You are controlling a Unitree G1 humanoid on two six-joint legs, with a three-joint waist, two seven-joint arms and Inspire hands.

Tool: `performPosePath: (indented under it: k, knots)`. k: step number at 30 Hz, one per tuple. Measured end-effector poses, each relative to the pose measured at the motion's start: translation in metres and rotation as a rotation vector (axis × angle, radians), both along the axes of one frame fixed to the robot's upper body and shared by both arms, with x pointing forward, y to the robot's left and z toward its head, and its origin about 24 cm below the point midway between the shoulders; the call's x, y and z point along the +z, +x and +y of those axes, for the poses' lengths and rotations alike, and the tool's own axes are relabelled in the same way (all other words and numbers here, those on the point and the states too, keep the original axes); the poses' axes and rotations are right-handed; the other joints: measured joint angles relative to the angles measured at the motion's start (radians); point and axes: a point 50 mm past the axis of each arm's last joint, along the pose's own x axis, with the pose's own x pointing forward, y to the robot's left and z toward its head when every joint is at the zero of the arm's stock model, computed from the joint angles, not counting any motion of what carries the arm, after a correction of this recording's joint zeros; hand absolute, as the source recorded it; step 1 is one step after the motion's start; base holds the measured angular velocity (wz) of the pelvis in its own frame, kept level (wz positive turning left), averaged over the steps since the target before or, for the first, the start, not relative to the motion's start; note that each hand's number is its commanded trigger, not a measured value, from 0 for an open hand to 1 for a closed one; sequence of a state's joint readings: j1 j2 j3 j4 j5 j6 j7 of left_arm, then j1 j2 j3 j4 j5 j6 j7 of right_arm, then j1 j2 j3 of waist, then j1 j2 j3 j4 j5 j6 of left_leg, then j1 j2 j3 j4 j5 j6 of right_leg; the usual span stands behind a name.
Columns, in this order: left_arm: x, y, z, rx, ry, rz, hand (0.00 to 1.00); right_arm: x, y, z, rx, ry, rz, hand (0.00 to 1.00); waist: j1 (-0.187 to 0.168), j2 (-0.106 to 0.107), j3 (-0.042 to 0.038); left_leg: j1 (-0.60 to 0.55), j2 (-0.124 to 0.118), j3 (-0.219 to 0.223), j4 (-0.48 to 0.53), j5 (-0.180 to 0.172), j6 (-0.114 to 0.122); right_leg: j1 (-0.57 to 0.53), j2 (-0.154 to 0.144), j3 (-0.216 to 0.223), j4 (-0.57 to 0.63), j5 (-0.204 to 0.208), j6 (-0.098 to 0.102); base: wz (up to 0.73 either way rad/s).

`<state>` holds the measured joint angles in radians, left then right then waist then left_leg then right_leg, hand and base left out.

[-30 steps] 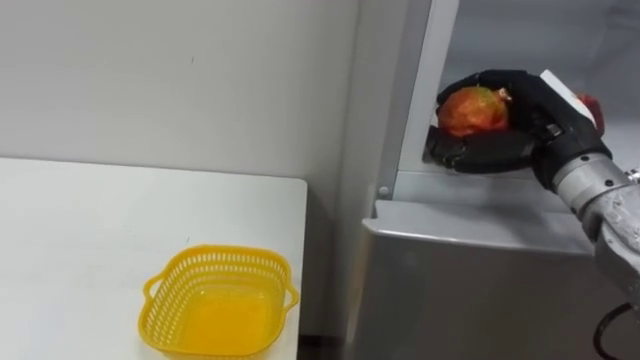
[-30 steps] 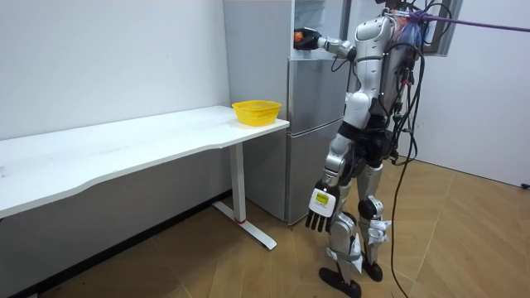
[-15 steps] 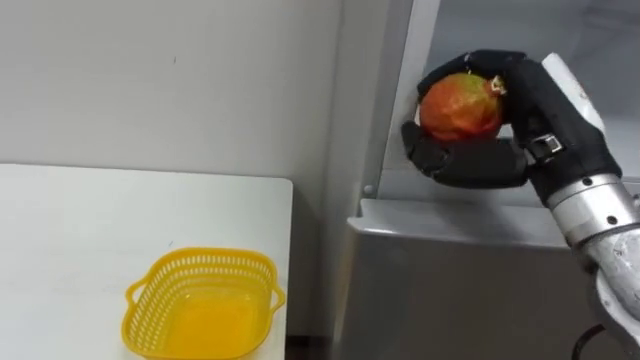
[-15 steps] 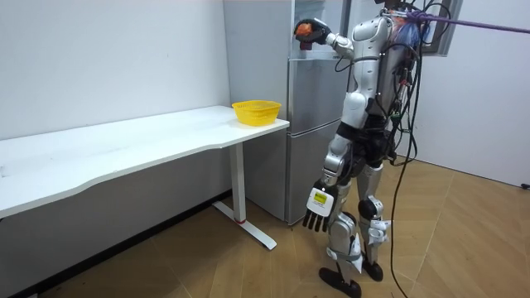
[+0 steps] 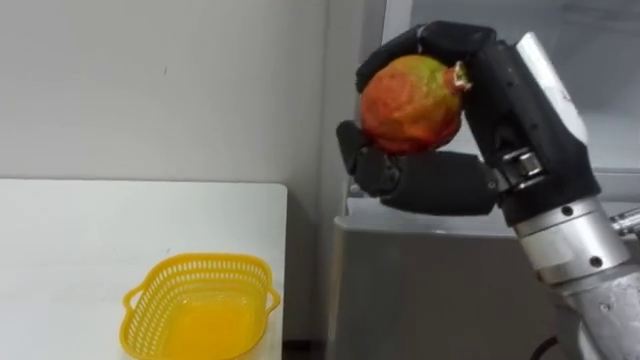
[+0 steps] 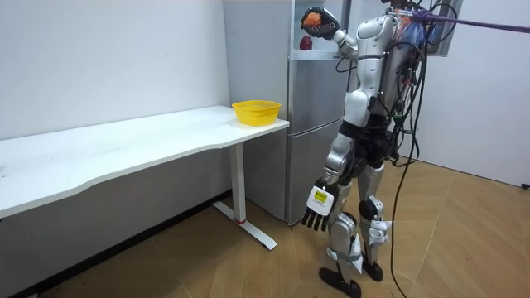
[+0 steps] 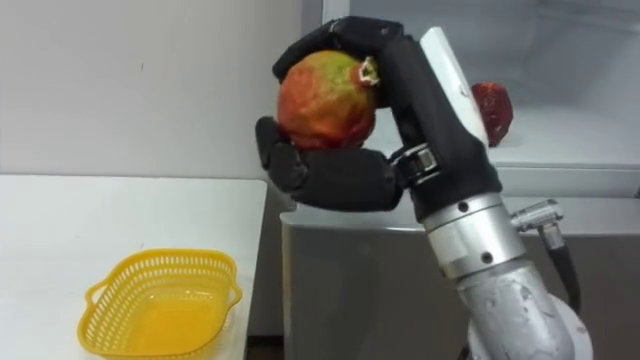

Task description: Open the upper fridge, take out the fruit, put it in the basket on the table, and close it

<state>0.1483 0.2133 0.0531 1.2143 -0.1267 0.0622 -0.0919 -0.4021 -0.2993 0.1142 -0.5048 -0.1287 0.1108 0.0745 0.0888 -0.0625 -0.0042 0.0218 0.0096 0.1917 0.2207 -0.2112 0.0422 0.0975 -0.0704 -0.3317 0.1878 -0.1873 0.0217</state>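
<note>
Standing at grey fridge (image 6: 315, 124), upper compartment open, white table (image 5: 80, 230) just beside it.
Yellow basket (image 5: 196, 263) sits at table end nearest fridge. Right hand (image 5: 440, 185) raised before upper compartment, fingers and thumb curled round red-orange fruit (image 5: 410, 90). Left hand (image 6: 318, 209) hangs by thigh, fingers relaxed. Second red fruit (image 7: 490, 108) on shelf.

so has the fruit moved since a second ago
Yes. In the room view the fruit, held in the right hand, has risen and come out of the fridge, toward the room view's right.
</note>
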Motion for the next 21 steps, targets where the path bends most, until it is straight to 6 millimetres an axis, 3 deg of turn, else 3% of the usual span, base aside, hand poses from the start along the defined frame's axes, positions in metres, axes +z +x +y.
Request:
performPosePath:
  k: [7, 9, 15, 21]
  knots:
    - [0.001, 0.003, 0.002, -0.028, 0.002, -0.021, 0.00, -0.001, -0.016, 0.026, 0.115, -0.107, -0.058, 1.00, 0.030, -0.013, -0.0054, 0.001, 0.000, -0.002, 0.000, 0.000, 0.000, 0.002, 0.001, -0.001, -0.001, 0.000, 0.000, 0.01]
    - [0.002, 0.005, 0.003, -0.034, 0.008, -0.026, 0.00, -0.004, -0.018, 0.034, 0.144, -0.138, -0.055, 1.00, 0.050, -0.016, 0.0007, 0.005, 0.000, -0.003, -0.003, 0.000, 0.000, 0.007, 0.000, -0.003, -0.001, 0.000, 0.000, 0.00]
    - [0.003, 0.008, 0.008, -0.034, 0.020, -0.030, 0.00, -0.005, -0.018, 0.035, 0.139, -0.185, -0.058, 1.00, 0.072, -0.036, 0.0064, -0.013, -0.004, -0.020, 0.002, 0.000, 0.001, 0.004, -0.001, -0.027, -0.001, 0.000, 0.000, 0.08]
    - [0.003, 0.006, 0.008, -0.039, 0.021, -0.025, 0.00, -0.016, -0.006, 0.033, 0.113, -0.207, 0.004, 1.00, 0.110, -0.041, 0.0101, -0.011, -0.006, -0.033, 0.002, 0.000, 0.001, 0.010, -0.002, -0.030, -0.002, 0.000, 0.001, 0.07]
